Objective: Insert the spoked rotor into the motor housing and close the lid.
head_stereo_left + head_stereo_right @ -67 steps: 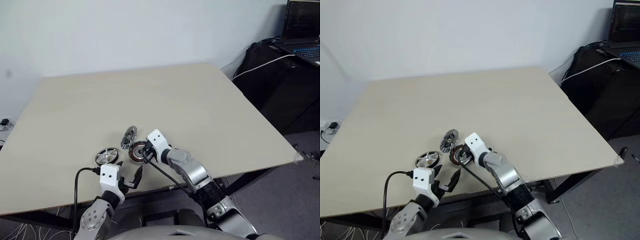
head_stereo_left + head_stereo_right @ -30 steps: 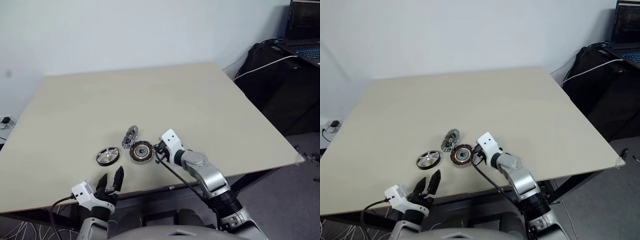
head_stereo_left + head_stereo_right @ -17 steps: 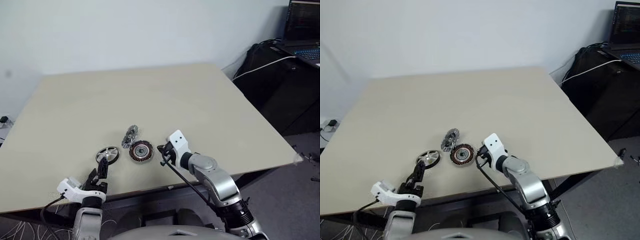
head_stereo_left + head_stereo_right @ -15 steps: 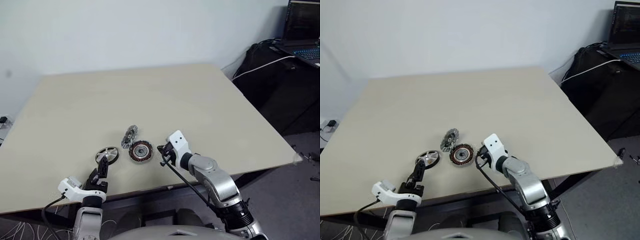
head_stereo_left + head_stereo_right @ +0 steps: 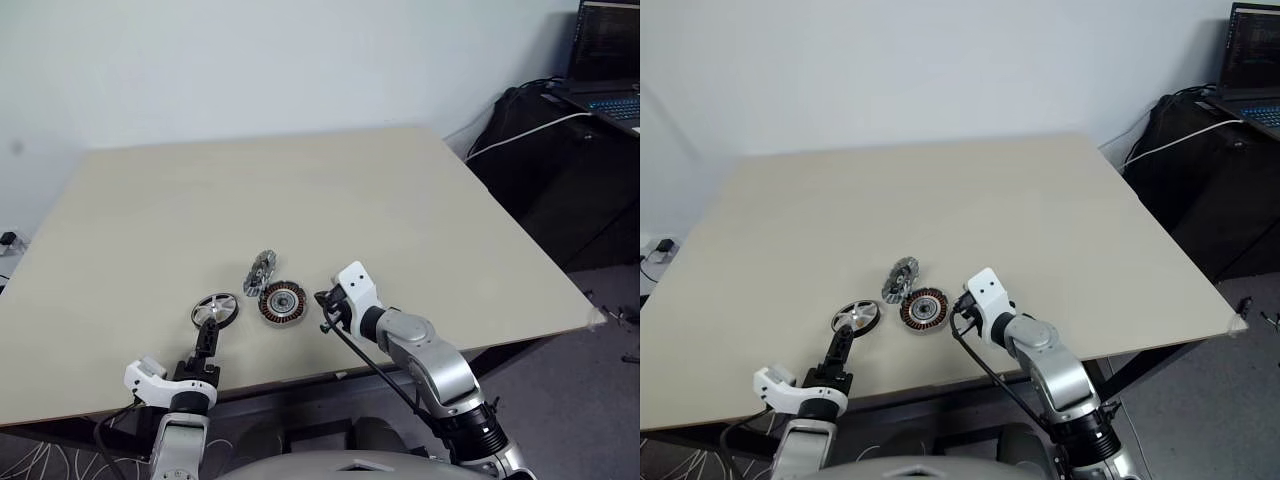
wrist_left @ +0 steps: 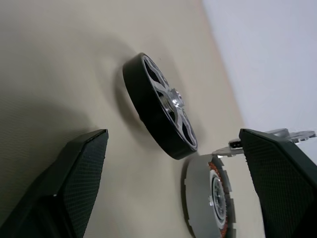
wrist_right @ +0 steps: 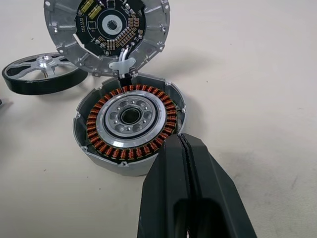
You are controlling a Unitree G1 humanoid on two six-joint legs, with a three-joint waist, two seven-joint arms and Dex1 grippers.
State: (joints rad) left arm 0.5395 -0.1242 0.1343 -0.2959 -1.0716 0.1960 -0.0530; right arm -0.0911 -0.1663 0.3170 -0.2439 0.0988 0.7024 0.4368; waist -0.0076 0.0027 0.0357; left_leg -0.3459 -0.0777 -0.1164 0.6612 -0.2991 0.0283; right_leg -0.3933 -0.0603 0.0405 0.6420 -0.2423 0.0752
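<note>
Right hand (image 7: 183,148) has backed off the motor housing (image 5: 925,309), fingers pressed together, empty. Housing sits on the tabletop (image 5: 400,220), lid (image 5: 900,279) propped behind it. Left hand (image 5: 843,345), spread wide and empty, has swung in toward the rotor (image 5: 857,318) (pickup likely next).

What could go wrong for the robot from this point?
The open left gripper frames the spoked rotor, which lies flat on the table; its smooth black rim might slip from the fingers. The lid stands tilted up beside the motor housing, so a swinging rotor could knock it. The shut right gripper sits near the housing and might nudge it.
</note>
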